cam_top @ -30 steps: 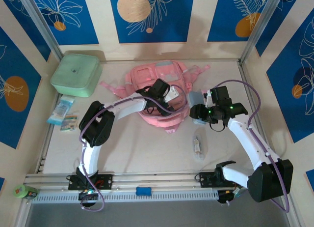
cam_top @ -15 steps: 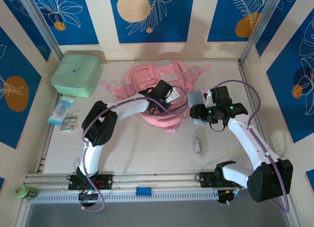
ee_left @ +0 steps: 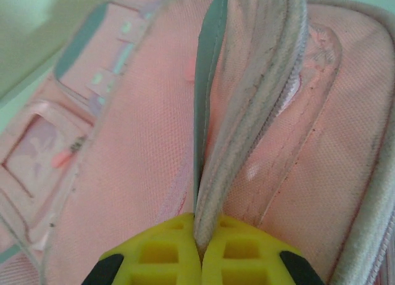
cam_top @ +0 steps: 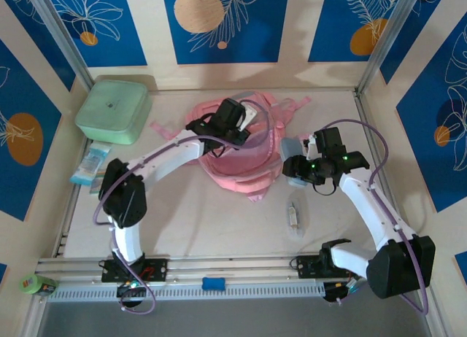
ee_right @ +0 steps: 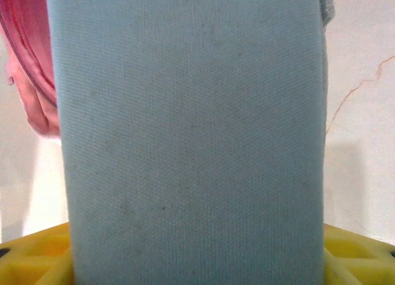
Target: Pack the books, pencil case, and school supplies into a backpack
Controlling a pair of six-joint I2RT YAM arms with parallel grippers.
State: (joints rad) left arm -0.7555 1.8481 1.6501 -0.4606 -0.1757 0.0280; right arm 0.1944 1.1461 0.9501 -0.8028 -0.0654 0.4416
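Having just snapped shut, your left jaws pinch the zip-edged rim of the pink fabric backpack (cam_top: 248, 162) and have hauled it back, so its mouth gapes just beside your right jaws, clamped on the soft blue-grey oblong pencil case (ee_right: 185, 131), which looks ready to go in.

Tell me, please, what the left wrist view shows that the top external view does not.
Left wrist view: up close, the left gripper pinches the grey-trimmed edge of the backpack, jaws shut on it. Top external view: the right gripper holding the pencil case beside the backpack, the wrapped stick lying on the table, and the mint-green box. Shared: the pink backpack and the left gripper on it.
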